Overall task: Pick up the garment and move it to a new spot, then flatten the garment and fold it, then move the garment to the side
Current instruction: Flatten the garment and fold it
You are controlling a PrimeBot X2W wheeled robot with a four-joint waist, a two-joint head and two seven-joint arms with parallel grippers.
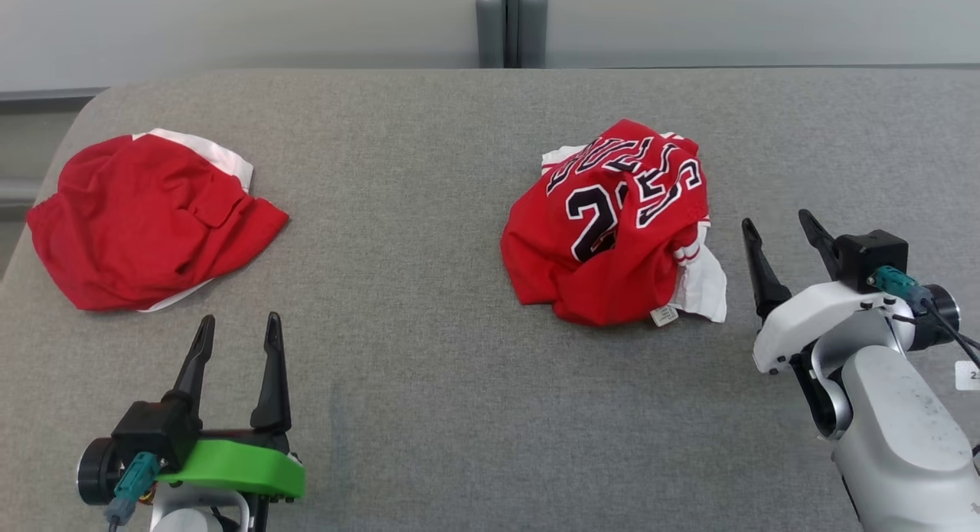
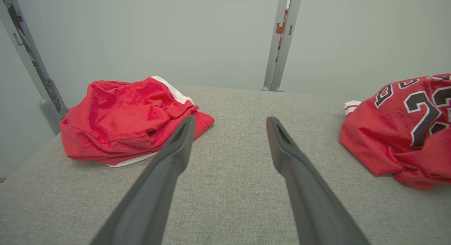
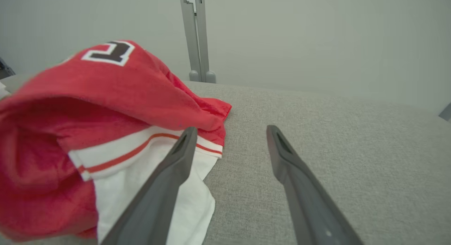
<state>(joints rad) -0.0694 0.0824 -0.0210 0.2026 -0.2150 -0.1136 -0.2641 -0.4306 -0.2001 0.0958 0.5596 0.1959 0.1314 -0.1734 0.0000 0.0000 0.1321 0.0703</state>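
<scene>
Head view: a crumpled red jersey (image 1: 612, 226) lies right of centre on the grey table (image 1: 429, 409), black numbers up, with white trim and a label at its lower right edge. The right gripper (image 1: 777, 218) sits just right of it, fingers apart and empty. In the right wrist view one finger overlaps the white trim; whether they touch, I cannot tell. Red shorts (image 1: 145, 218) lie at the upper left. The left gripper (image 1: 239, 318) is at the lower left, also spread wide and holding nothing.
</scene>
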